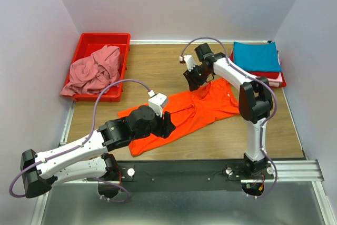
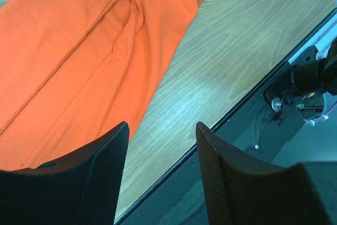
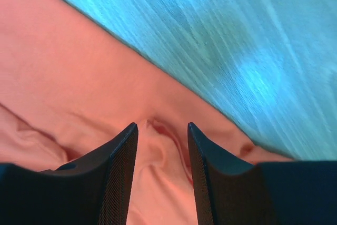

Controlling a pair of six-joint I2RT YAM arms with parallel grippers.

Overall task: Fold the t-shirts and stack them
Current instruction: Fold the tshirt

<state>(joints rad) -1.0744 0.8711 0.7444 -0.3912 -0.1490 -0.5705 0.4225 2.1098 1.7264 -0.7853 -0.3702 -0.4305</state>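
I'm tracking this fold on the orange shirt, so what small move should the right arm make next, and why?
Probably close the right fingers on the orange t-shirt. They stand apart over its far edge, with only a small pucker of cloth between them and nothing pinched, so that edge seems yet to be gripped; the left fingers are open.

orange t-shirt (image 2: 79,51): cut off left, top | in top view, near part under left arm (image 1: 126,127)
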